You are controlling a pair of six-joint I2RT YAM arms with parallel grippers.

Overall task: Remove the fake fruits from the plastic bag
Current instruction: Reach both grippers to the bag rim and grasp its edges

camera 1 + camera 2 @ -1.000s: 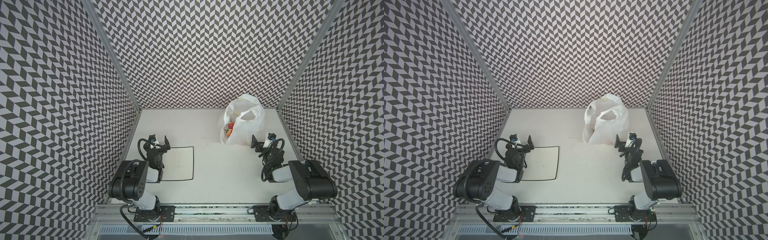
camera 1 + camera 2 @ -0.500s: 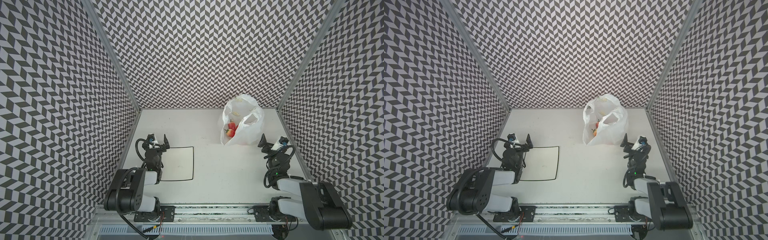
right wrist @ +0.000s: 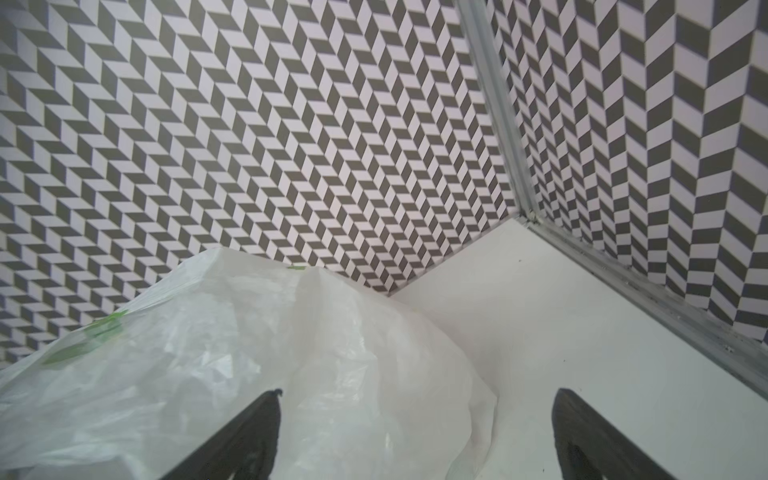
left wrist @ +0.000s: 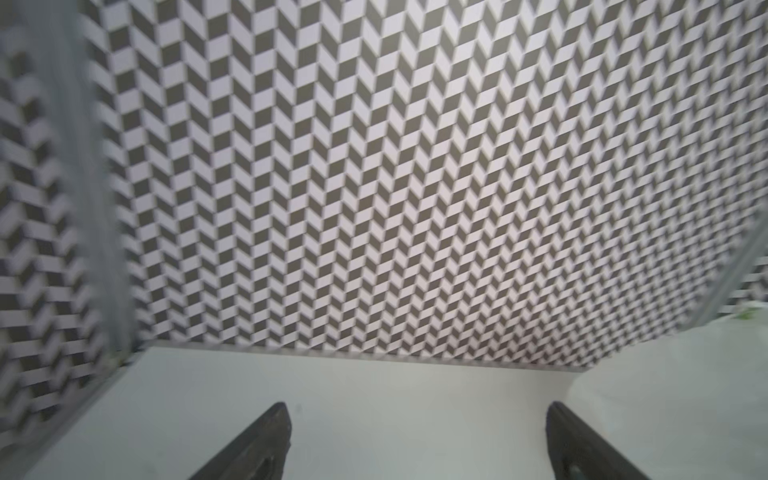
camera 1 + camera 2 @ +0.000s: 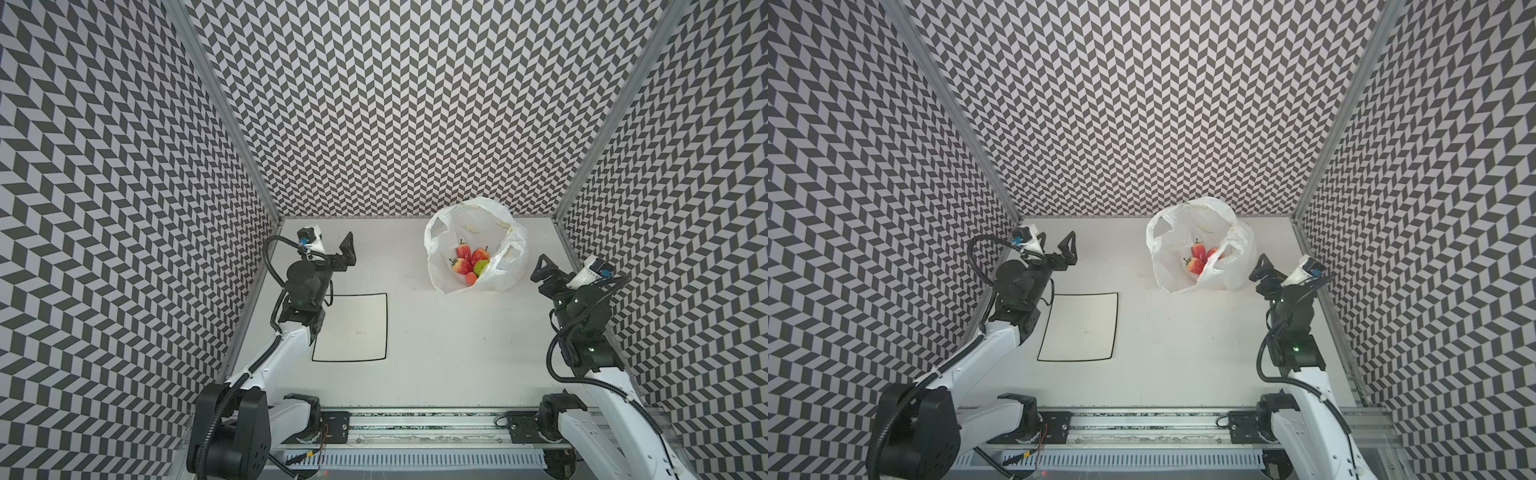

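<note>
Light: bright, even, diffuse, from above
Shadows: faint, soft-edged on the counter (image 5: 436,353)
Blur: left wrist view smeared, worst on the patterned wall (image 4: 50,208)
Top views: sharp, wide-angle splay

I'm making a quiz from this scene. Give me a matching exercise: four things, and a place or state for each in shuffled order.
1 bag
2 strawberries
3 plate
4 right gripper

a open, empty, next to the bag
b empty, left of centre
c standing open, back right
d in the bag

Pairs: 1-c, 2-d, 3-b, 4-a

Bare table (image 5: 436,353) between plastic bag (image 5: 503,274) and plate (image 5: 357,324)
</note>
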